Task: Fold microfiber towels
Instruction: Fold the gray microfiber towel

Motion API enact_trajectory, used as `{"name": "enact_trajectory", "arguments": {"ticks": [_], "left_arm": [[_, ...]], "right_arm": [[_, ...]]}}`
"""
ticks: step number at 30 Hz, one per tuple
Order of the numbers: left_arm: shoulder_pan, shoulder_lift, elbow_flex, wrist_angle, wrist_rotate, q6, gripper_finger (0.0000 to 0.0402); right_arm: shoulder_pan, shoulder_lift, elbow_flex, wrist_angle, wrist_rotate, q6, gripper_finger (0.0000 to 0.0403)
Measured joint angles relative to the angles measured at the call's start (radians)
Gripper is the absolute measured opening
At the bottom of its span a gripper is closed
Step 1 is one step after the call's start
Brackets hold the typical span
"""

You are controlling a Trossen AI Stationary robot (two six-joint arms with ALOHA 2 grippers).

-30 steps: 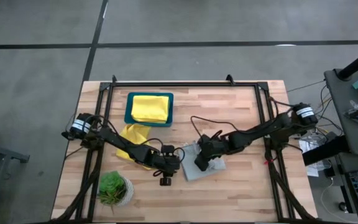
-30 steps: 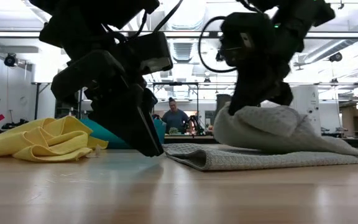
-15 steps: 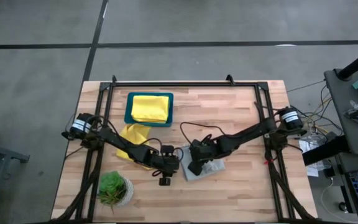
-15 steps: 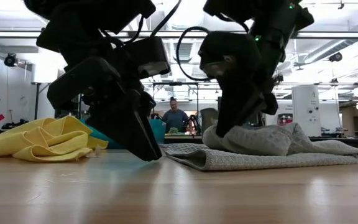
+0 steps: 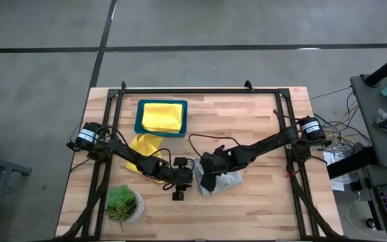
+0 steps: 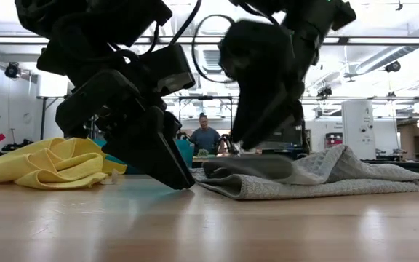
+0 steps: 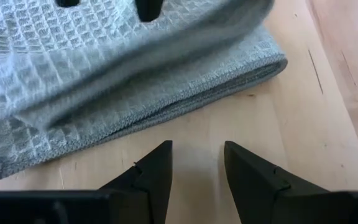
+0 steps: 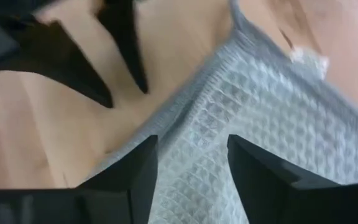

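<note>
High view — plant [image 5: 121,203] beside left arm

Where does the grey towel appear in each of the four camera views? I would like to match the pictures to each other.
High view: grey towel lies at table centre, under the right gripper.
Low view: centre to right on the tabletop, partly folded over itself.
Left wrist view: fills the upper part, beyond the left gripper.
Right wrist view: fills the lower right.
Shared landmark: the towel's folded edge, on the left gripper's side, with both grippers beside it.
</note>
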State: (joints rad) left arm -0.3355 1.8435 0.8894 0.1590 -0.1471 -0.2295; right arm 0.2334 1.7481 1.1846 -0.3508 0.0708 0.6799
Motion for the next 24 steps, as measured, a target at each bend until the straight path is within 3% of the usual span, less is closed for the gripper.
{"name": "enact_trajectory", "arguments": {"ticks": [14, 18, 24], "left_arm": [[-0.021, -0.064, 0.007, -0.072, -0.005, -0.034, 0.013], [-0.022, -0.079, 0.02, -0.061, -0.114, 0.034, 0.013], [-0.021, -0.068, 0.057, -0.064, -0.259, 0.288, 0.013]], "right_arm": [[0.107, -0.042, 0.02, -0.162, 0.006, -0.39, 0.0203], [0.135, -0.042, -0.008, -0.153, 0.021, -0.396, 0.0203], [0.142, -0.045, -0.043, -0.106, 0.046, -0.384, 0.0203]]}}
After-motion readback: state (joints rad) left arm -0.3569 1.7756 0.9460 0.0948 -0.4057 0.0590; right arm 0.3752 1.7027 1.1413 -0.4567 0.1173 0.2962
